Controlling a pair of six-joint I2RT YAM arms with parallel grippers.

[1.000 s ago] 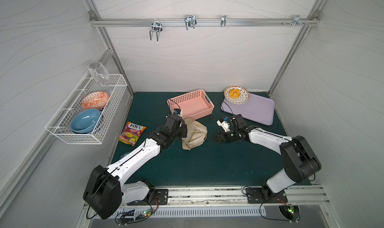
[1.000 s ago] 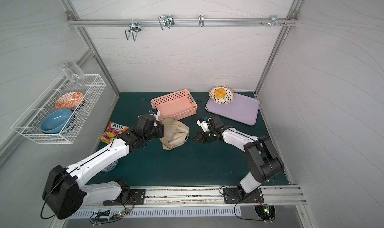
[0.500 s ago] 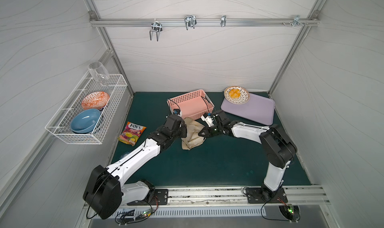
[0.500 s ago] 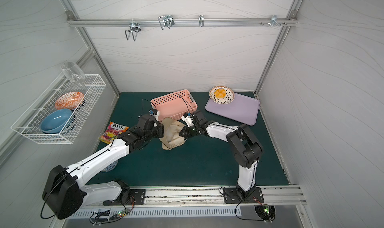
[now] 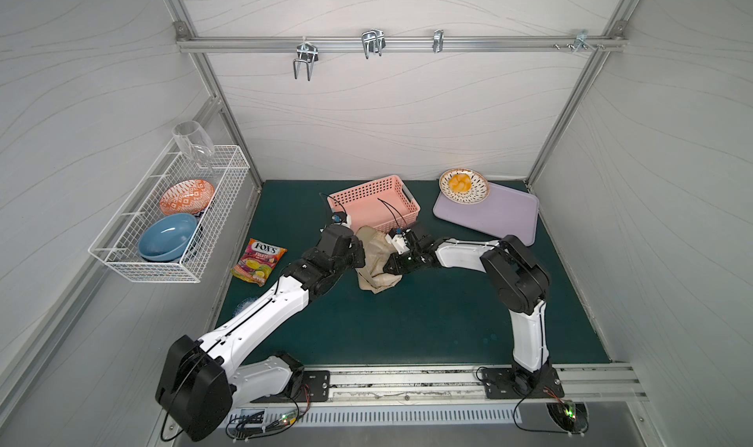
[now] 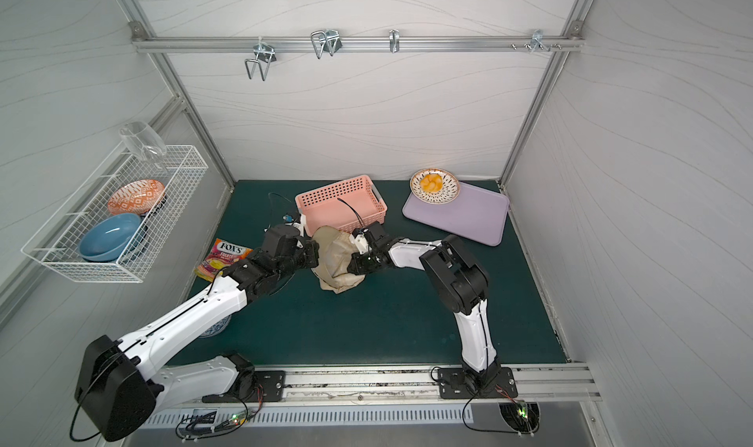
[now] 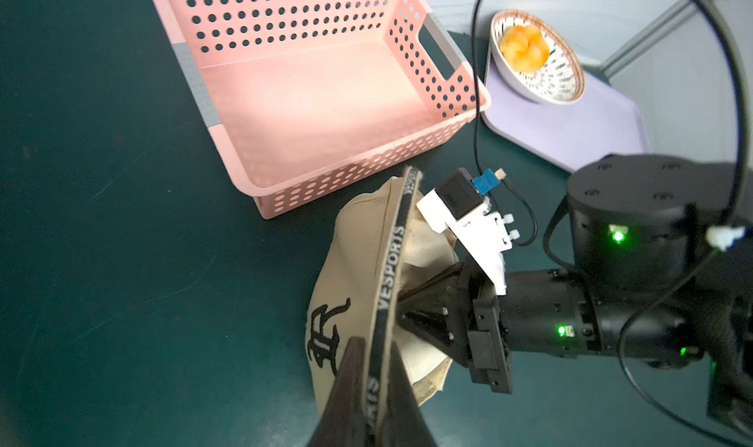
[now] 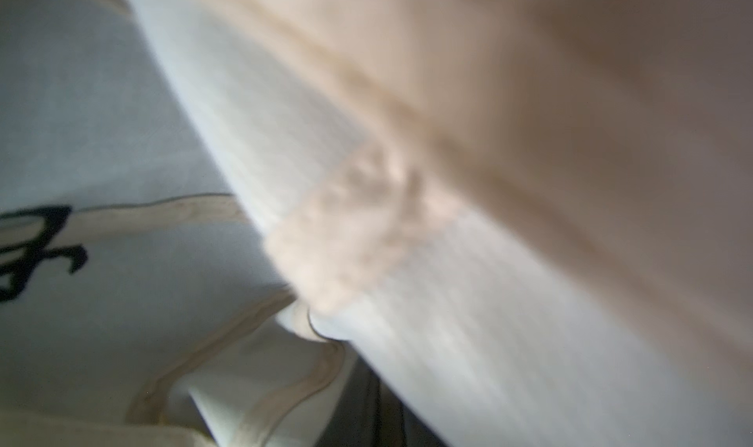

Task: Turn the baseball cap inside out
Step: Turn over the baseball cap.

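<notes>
**Cap pinned by its band, right claw inside the crown**

In both top views the baseball cap (image 5: 377, 261) hangs crumpled over the green mat (image 5: 407, 322), just in front of the pink basket (image 5: 373, 202) and between the left gripper (image 5: 357, 257) and the right gripper (image 5: 388, 266). The left wrist view shows the left jaws clamped on the cap's black sweatband (image 7: 387, 286). The right fingers (image 7: 432, 282) are buried in the opening, nearly closed, and I cannot tell whether they hold anything. The right wrist view shows blurred pale lining, seams and black embroidery. The crown looks ready to be pushed through; that calls for a steady hold on the band and a push outward.
</notes>
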